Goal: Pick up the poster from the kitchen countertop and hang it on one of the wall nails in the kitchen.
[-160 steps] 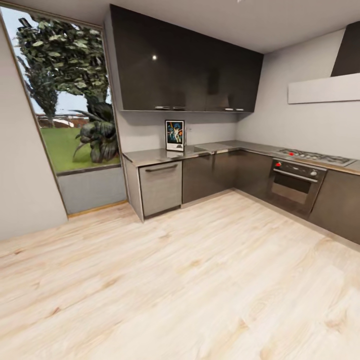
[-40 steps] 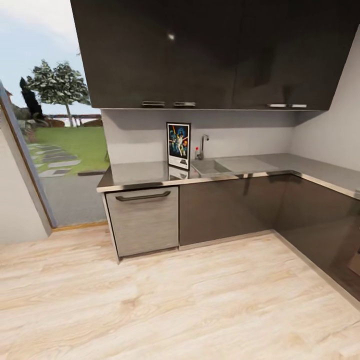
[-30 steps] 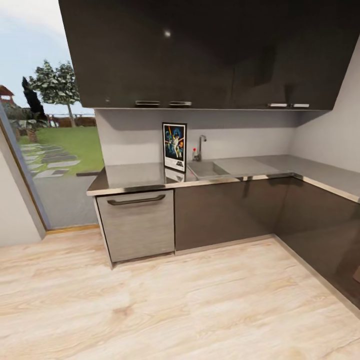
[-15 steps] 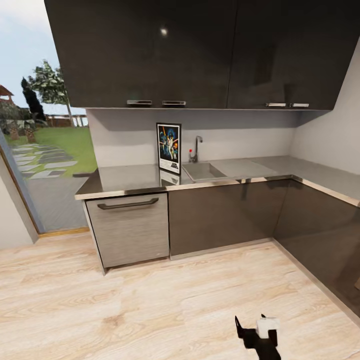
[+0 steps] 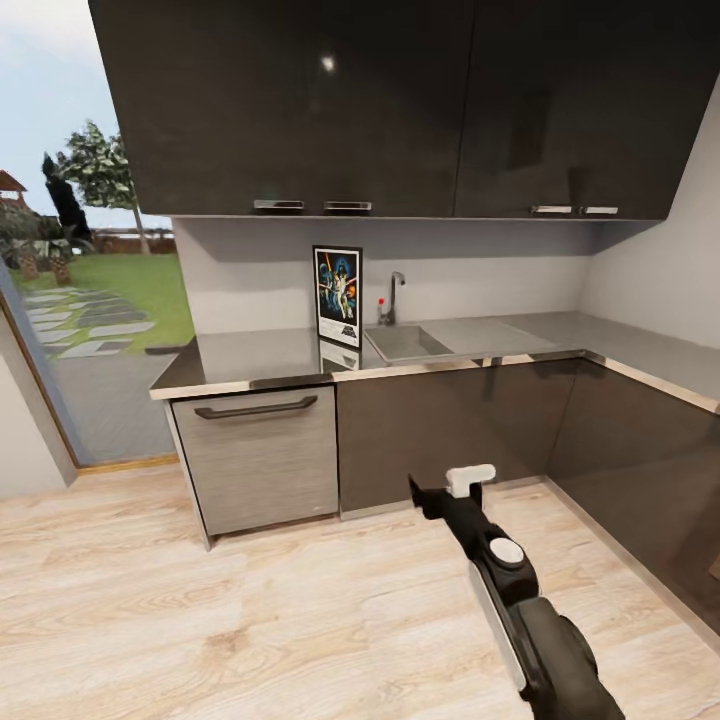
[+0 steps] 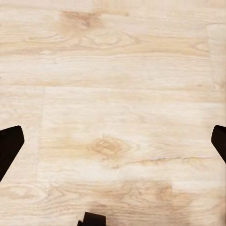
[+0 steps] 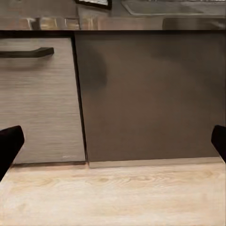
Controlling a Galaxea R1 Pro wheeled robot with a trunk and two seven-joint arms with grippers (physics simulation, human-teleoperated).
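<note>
poster (image 5: 338, 296) stands upright on the kitchen countertop (image 5: 260, 358) against the grey wall, well ahead of and above the right gripper (image 5: 452, 488), slightly to its left; its lower edge also shows at the far rim of the right wrist view (image 7: 94, 3), mirrored in the glossy top. vs half a second ago: camera view unchanged, but the right arm (image 5: 530, 620) has risen from the bottom edge and now reaches forward toward the dark cabinet doors (image 5: 440, 430), gripper well short of them. writing: white title strip under the poster art, too small to read; small mark low on the dishwasher front (image 7: 40, 101), unreadable. right gripper holds nothing and touches nothing, fingers spread wide, tips at both side edges of the right wrist view (image 7: 9, 143). left gripper (image 6: 113, 141) likewise wide apart and empty, finger tips at the frame sides (image 6: 9, 146), pointing down at the wood floor (image 6: 113, 84). steel sink (image 5: 405, 342) and chrome tap (image 5: 395, 295) just right of the poster, beyond the right gripper; window (image 5: 70, 290) with lawn far to its left
</note>
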